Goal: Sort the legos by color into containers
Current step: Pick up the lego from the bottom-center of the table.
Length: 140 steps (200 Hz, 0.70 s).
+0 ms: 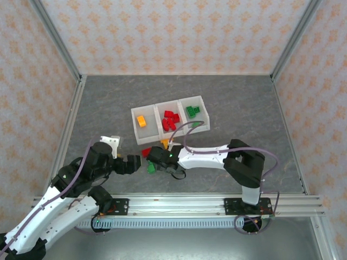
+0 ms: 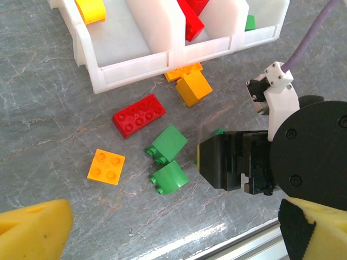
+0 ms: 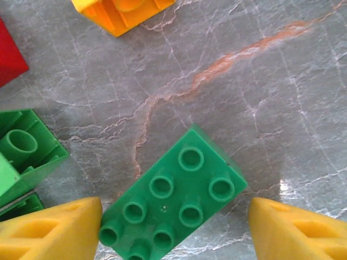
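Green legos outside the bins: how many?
3. One green lego lies beside a second green lego; the third green lego lies between the fingers of the right gripper. The arm may hide more.

The table [image 3: 260,81] looks like grey veined stone, smooth with a faint sheen. The bricks [image 3: 173,197] are hard moulded plastic, glossy. The bins [image 2: 135,67] are milky, translucent plastic with smooth walls. The yellow pads [image 3: 49,233] look matt and slightly grainy, like rubber or foam. The rail [image 1: 179,203] is bare brushed metal. The walls [image 1: 173,32] look papered and matt.
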Available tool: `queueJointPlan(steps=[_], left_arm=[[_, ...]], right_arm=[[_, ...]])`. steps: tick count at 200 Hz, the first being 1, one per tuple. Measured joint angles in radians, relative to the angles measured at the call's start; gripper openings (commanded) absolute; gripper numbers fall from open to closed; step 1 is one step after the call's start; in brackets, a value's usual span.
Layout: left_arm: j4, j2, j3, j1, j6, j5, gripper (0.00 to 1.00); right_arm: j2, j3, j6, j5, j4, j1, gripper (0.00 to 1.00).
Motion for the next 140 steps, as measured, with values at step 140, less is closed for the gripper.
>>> queueJointPlan(steps=[140], left_arm=[[0.0, 0.017, 0.0, 0.02, 0.0, 0.0, 0.99]], right_arm=[[-0.076, -0.095, -0.212, 0.138, -0.039, -0.1, 0.68]])
